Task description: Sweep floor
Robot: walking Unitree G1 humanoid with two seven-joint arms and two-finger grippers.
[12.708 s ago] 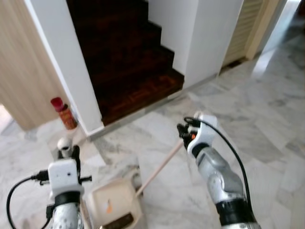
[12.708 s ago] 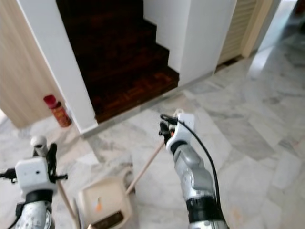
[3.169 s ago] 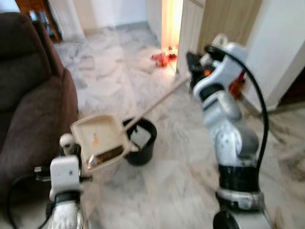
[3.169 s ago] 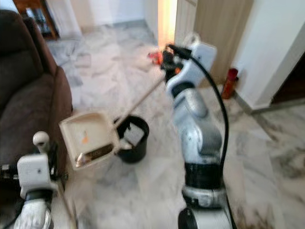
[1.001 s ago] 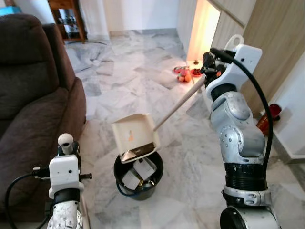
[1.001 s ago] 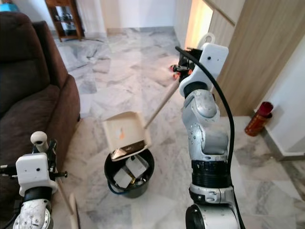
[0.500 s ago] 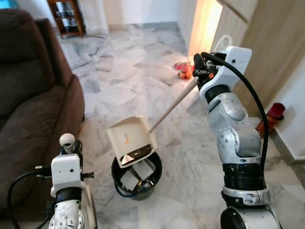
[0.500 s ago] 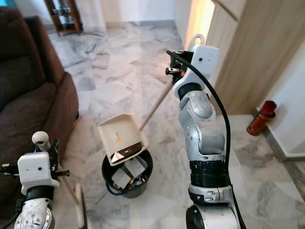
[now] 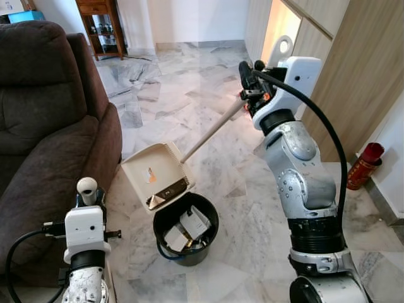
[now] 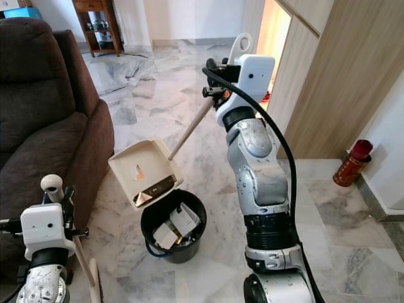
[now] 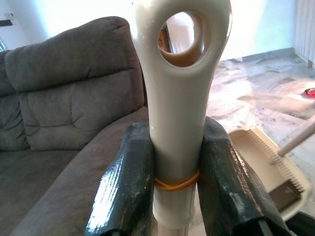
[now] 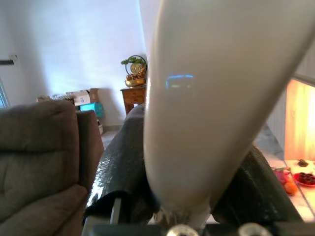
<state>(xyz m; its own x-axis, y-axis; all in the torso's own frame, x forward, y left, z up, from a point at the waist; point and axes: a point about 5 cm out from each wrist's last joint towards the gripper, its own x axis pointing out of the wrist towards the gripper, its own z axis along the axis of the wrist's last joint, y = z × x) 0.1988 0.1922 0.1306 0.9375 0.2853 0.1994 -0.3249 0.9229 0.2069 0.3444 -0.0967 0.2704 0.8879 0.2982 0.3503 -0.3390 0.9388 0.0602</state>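
Dustpan [image 9: 156,177] was held tilted just above the black bin [image 9: 186,227], open edge over the bin's rim, presumably so the sweepings would slide in. It was carried by its long handle [image 9: 211,130], clamped between the jaws of the right gripper [image 9: 252,88], raised beyond the bin. Broom handle [image 11: 181,98] was gripped by the jaws of the left gripper [image 11: 179,187], near the bin's sofa side. Brown sofa [image 9: 44,139] was close beside the bin; red canister [image 9: 364,165] stood well apart.
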